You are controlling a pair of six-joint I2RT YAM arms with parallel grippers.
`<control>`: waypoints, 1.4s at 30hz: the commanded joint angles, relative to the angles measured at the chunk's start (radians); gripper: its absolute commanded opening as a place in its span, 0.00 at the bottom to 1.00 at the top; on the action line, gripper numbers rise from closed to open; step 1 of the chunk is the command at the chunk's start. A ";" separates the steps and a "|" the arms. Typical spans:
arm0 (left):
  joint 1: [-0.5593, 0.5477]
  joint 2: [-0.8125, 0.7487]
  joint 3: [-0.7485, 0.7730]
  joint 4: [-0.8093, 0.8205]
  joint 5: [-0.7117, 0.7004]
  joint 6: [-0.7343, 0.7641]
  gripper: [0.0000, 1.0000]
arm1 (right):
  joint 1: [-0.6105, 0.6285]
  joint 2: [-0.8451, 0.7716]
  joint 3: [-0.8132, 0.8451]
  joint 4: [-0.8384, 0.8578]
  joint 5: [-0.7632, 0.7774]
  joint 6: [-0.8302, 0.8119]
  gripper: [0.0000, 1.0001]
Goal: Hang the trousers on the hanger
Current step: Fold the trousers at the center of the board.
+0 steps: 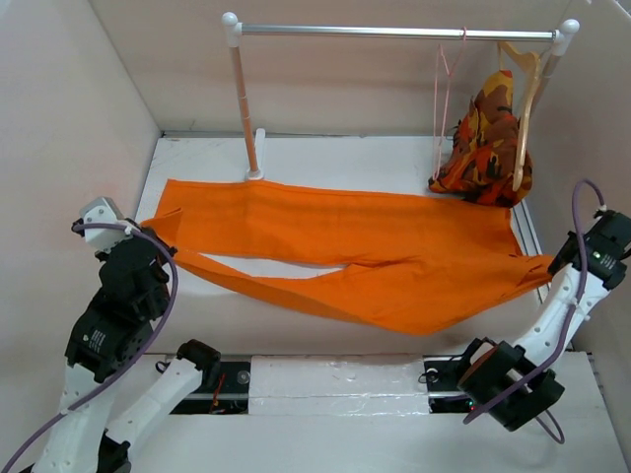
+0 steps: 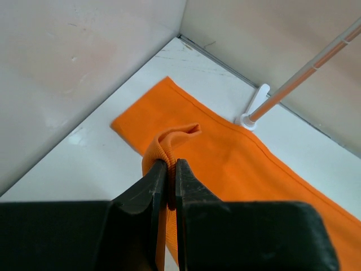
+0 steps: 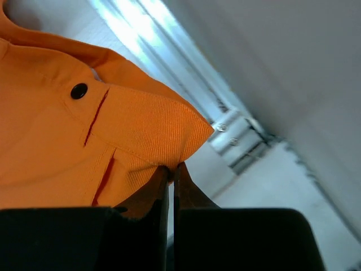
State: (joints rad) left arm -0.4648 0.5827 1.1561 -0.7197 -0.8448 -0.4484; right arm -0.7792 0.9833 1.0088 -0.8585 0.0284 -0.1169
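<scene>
Clamping trousers (image 1: 345, 246), left pincer (image 2: 171, 167), right pincer (image 3: 171, 170)

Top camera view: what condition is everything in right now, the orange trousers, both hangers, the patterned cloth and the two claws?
trousers: spread out on the table, unhung, pinched at both ends.
left gripper: shut on a leg cuff.
right gripper: shut on the waistband corner.
pink hanger: hooked on the rail, bare.
wooden hanger: hooked on the rail.
patterned garment: bunched, hanging at the wooden hanger.

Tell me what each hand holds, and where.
Both hold the trousers: left hand pinches a leg's cuff end, right hand the waistband corner near the button.
</scene>
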 commanded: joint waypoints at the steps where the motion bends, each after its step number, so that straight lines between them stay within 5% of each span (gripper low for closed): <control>1: -0.005 -0.018 0.053 -0.004 -0.036 0.001 0.00 | -0.028 0.018 0.094 -0.166 0.218 -0.095 0.00; 9: -0.005 0.000 0.011 -0.032 -0.086 0.005 0.00 | -0.028 -0.032 0.174 -0.274 0.284 -0.188 0.00; 15: -0.005 0.141 -0.022 -0.089 0.003 -0.090 0.00 | 0.052 0.040 0.152 -0.176 0.271 -0.208 0.00; 19: -0.005 0.215 -0.064 -0.029 0.186 -0.144 0.00 | 0.095 0.093 0.116 -0.079 0.275 -0.205 0.00; 23: 0.024 0.301 -0.041 -0.024 0.184 -0.182 0.01 | 0.126 0.187 0.149 -0.050 0.280 -0.199 0.00; 31: 0.376 0.407 -0.119 0.077 0.297 -0.108 0.05 | 0.201 0.308 0.180 0.105 0.153 -0.175 0.00; 42: 0.482 0.594 -0.018 0.025 0.107 -0.165 0.03 | 0.257 0.531 0.341 0.185 0.071 -0.152 0.00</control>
State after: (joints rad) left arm 0.0135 1.1515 1.0645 -0.7036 -0.6357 -0.5907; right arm -0.5411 1.5047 1.2629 -0.7921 0.1390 -0.2890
